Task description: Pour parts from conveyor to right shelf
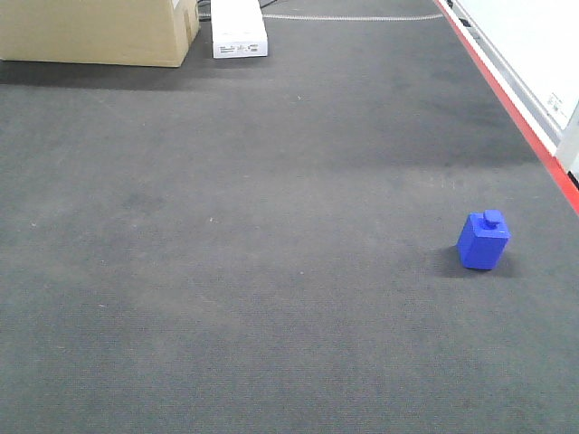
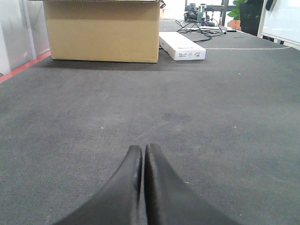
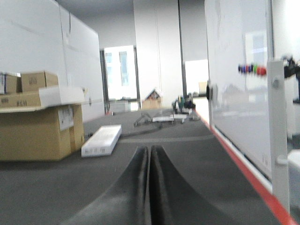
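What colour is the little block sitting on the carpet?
Glossy blue, knob included: the block shows best in the exterior front-facing view, standing alone on dark grey carpet.

The left gripper (image 2: 143, 149) sits low over the dark grey carpet (image 2: 225, 122), its two black fingers pressed together. Toward the far left corner stands a cardboard box (image 2: 103, 30), a flat white box (image 2: 182, 46) just beside its right side. A red strip (image 2: 21, 68) runs along the left edge.
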Robot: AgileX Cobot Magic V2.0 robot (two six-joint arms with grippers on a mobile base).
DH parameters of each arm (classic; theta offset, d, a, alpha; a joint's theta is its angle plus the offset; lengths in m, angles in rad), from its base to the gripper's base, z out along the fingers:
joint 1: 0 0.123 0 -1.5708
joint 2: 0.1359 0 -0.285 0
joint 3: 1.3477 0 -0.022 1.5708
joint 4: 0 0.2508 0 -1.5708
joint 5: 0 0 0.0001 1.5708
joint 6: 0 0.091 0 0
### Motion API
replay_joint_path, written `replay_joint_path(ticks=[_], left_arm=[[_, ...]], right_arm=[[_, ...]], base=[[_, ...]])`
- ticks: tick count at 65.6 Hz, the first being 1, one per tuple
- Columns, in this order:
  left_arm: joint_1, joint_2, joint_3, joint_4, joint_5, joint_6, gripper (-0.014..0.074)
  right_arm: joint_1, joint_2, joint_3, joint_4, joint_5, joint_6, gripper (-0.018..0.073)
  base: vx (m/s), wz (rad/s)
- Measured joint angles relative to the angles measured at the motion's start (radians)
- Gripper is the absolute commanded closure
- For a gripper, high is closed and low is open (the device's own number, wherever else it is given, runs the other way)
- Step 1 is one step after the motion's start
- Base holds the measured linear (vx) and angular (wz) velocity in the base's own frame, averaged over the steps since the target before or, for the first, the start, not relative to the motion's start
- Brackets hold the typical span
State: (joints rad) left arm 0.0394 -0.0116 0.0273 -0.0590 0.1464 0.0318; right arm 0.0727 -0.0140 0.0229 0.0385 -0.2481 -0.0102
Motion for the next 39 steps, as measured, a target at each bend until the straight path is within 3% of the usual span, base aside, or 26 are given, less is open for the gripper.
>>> replay_joint_path(ticks=[11,22,31,39], left_arm=[[0.000,0.000,0.000,0.000,0.000,0.000,0.0603],[0.000,0.000,0.000,0.000,0.000,0.000,0.0603],[0.000,0.000,0.000,0.000,0.000,0.000,0.0603],[0.000,0.000,0.000,0.000,0.000,0.000,0.0603]], right_arm=[[0.000,0.004,-0.139,-0.069,-0.002,-0.085,0.0564],[0.000,0.139,-0.332,-0.061,0.041,-0.110,0.0564],[0.000,0.324,-0.477,0.011,0.180,-0.111,0.0547],[0.000,0.493,-0.582,0.036,0.353,-0.113,0.0454]], base=[[0.00,0.00],[0.00,0.00],[0.00,0.00],[0.00,0.00]])
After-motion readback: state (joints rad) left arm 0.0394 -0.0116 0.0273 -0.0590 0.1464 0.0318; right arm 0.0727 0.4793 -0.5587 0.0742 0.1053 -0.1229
